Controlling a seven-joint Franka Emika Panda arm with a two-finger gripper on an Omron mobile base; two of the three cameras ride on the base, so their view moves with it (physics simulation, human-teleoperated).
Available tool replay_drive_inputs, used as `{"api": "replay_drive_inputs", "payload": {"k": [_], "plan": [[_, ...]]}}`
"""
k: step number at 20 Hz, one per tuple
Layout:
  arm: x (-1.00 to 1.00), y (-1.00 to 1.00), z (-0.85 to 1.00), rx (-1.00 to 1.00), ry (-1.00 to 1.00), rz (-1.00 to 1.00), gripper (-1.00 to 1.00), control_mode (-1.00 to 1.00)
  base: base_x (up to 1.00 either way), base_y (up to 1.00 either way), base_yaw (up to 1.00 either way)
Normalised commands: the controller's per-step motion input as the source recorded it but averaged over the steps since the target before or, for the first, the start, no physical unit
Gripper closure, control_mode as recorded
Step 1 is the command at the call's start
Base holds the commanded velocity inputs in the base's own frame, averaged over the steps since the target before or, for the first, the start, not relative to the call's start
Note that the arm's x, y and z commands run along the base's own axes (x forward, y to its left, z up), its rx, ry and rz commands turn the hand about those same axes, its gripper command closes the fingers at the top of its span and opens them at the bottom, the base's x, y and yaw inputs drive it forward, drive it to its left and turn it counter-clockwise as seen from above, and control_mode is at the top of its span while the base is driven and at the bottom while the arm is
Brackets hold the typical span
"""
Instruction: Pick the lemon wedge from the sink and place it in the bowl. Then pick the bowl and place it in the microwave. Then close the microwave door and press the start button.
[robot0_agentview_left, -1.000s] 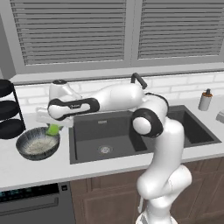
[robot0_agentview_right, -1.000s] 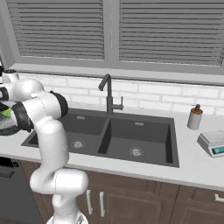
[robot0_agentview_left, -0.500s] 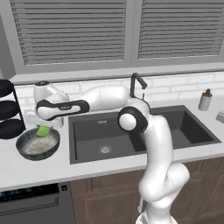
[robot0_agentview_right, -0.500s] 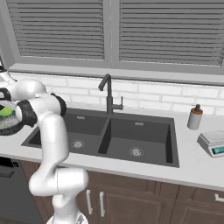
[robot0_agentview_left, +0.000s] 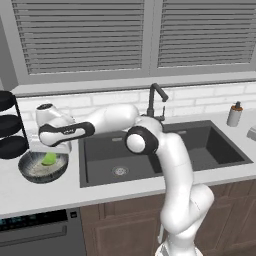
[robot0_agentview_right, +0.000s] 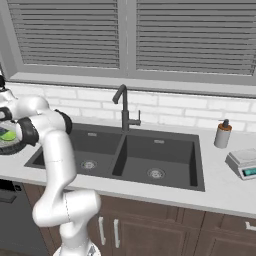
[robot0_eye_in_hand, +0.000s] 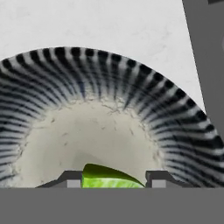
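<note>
My arm reaches left across the sink (robot0_agentview_left: 165, 150) to the bowl (robot0_agentview_left: 42, 167) on the pale counter (robot0_agentview_left: 60, 192), beside the wire rack of black plates (robot0_agentview_left: 11, 131). From the right base view the faucet (robot0_agentview_right: 123, 107), soap bottle (robot0_agentview_right: 222, 134) and scale (robot0_agentview_right: 243, 164) line the far side. Looking down my hand, my gripper (robot0_eye_in_hand: 113, 178) is clamped on the lemon wedge (robot0_eye_in_hand: 109, 177), held between both fingertips (robot0_eye_in_hand: 72, 178) above the bowl's speckled cream floor.

Slatted window blinds (robot0_agentview_left: 80, 35), white brick backsplash (robot0_agentview_right: 165, 107), wooden cabinets (robot0_agentview_right: 145, 232)
</note>
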Motion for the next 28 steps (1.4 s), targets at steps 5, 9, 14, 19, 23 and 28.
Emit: {"api": "replay_drive_inputs", "payload": {"k": [5,9,14,19,23,28], "plan": [[0.03,0.0,-0.69,0.04,0.0,0.0,-1.0,-1.0,0.0,0.0,0.0],[0.04,0.0,-0.37,0.04,0.0,0.0,-1.0,-1.0,0.0,0.0,0.0],[0.0,0.0,0.0,0.0,-0.02,0.0,-1.0,-1.0,0.0,0.0,0.0],[0.0,-0.02,0.06,0.0,-0.06,0.0,-1.0,-1.0,0.0,0.0,0.0],[0.0,-0.21,0.32,0.04,-0.04,0.0,-1.0,-1.0,0.0,0.0,0.0],[0.0,-0.21,0.43,0.02,0.08,0.0,-1.0,-1.0,0.0,0.0,0.0]]}}
